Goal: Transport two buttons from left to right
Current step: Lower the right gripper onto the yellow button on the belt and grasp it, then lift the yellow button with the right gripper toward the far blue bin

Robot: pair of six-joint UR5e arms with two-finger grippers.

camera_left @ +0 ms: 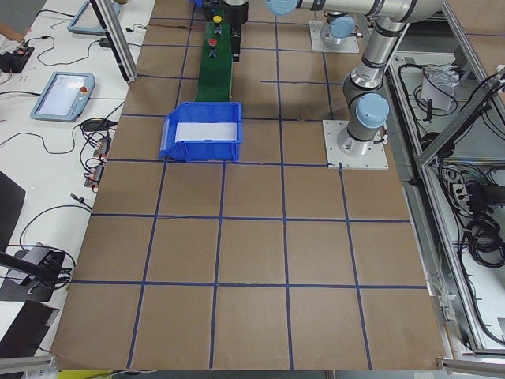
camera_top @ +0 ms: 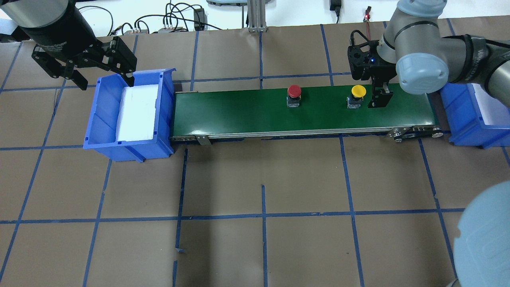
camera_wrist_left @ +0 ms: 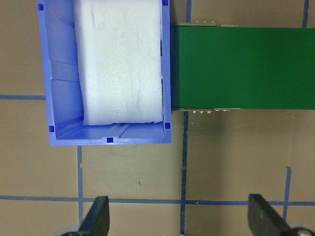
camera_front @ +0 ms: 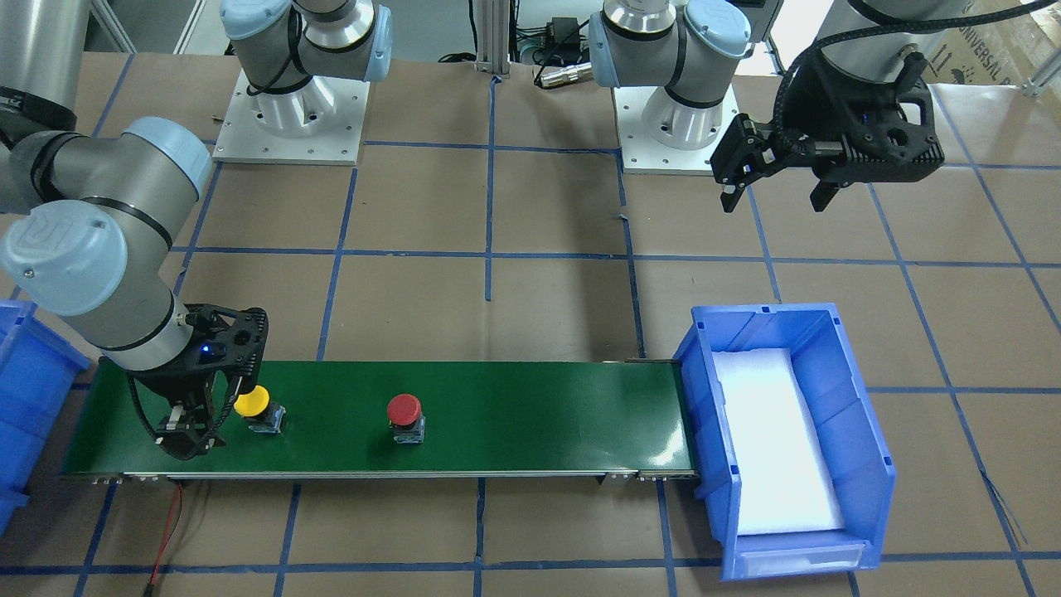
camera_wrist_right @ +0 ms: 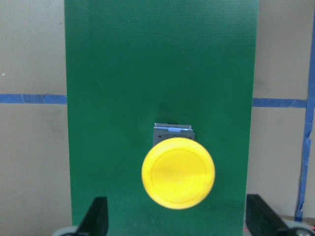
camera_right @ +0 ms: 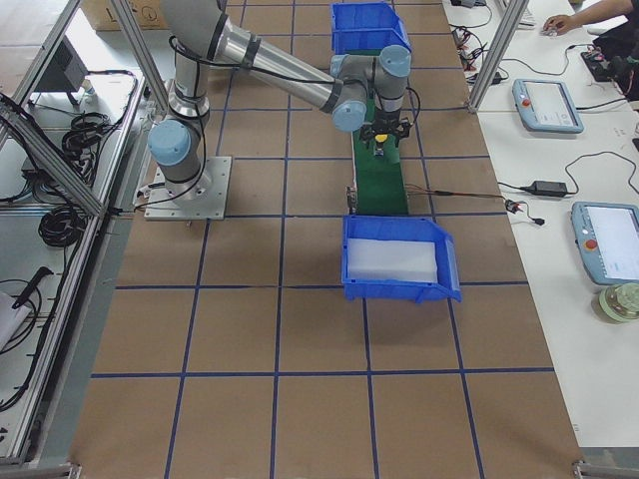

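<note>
The yellow button (camera_front: 251,401) stands on the green conveyor belt (camera_front: 539,414) near its end by my right arm. It also shows in the overhead view (camera_top: 358,91) and sits near the middle of the right wrist view (camera_wrist_right: 178,173). The red button (camera_front: 404,408) stands further along the belt, nearer the middle (camera_top: 294,90). My right gripper (camera_front: 192,438) is open and low over the belt, right beside the yellow button and not holding it (camera_wrist_right: 177,225). My left gripper (camera_top: 104,79) is open and empty, raised by the far rim of the blue bin (camera_top: 99,115).
The blue bin (camera_front: 879,464) at the belt's other end holds a white foam pad (camera_wrist_left: 123,59). A second blue bin (camera_top: 466,119) sits beyond the belt end under my right arm. Brown paper with blue tape lines covers the table (camera_top: 263,179).
</note>
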